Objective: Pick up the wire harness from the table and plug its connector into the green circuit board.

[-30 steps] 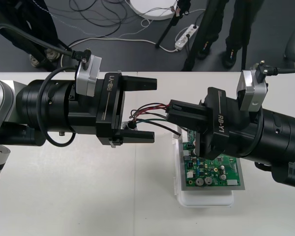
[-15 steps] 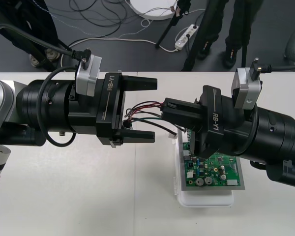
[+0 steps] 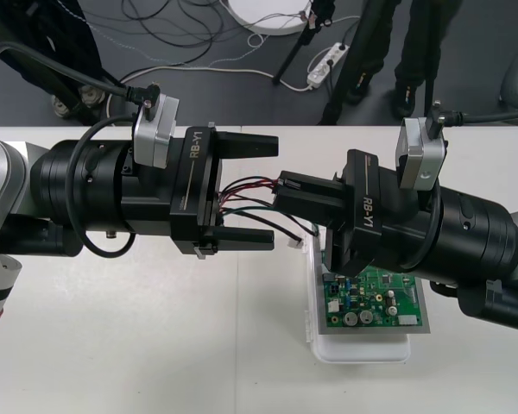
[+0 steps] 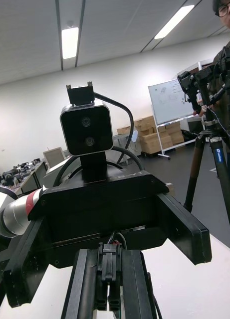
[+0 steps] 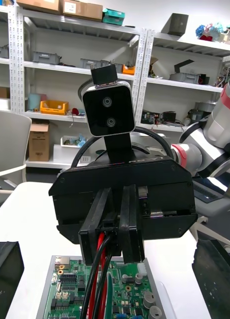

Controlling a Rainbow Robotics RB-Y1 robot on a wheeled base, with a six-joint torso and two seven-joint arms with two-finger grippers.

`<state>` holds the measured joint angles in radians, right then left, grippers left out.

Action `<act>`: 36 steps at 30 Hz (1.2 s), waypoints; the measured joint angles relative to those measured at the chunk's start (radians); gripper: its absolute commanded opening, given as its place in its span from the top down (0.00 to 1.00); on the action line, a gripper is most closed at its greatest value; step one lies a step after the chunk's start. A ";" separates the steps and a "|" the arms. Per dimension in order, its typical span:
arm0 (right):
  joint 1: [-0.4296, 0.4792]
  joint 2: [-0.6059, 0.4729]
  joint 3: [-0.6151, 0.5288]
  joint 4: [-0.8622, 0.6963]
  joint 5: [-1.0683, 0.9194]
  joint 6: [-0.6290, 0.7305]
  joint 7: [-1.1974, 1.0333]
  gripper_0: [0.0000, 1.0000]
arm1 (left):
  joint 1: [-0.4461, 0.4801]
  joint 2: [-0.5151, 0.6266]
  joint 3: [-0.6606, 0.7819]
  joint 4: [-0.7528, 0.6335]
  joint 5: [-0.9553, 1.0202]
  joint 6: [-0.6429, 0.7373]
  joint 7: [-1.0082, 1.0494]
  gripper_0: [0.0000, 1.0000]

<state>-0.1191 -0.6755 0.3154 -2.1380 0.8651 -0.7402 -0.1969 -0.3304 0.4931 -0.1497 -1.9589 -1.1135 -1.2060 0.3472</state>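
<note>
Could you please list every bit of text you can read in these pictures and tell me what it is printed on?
"RB-Y1": on the side of the left gripper.
"RB-Y1": on the side of the right gripper, which holds the wire harness.
Printing on the green circuit board: too small to read.

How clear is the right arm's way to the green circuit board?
Probably yes: the right tool, shut on the small black plug, hangs by the green circuit board; the thin wires trail into the open left tool.
</note>
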 measured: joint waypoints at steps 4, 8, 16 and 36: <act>-0.001 -0.001 0.000 0.000 0.000 -0.003 0.000 1.00 | 0.000 0.000 0.000 0.000 0.002 0.000 0.000 0.00; -0.003 -0.003 0.000 0.001 0.000 -0.011 0.000 1.00 | 0.000 0.000 0.000 0.000 0.003 0.000 0.000 0.00; -0.006 -0.017 0.000 0.001 0.000 -0.027 0.000 1.00 | 0.000 0.000 0.000 0.000 0.006 0.000 0.000 0.00; -0.006 -0.023 0.000 0.001 0.000 -0.027 0.000 1.00 | 0.000 0.000 0.000 0.000 0.006 0.000 0.000 0.75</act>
<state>-0.1254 -0.6984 0.3153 -2.1367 0.8651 -0.7677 -0.1972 -0.3309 0.4931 -0.1497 -1.9587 -1.1074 -1.2060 0.3475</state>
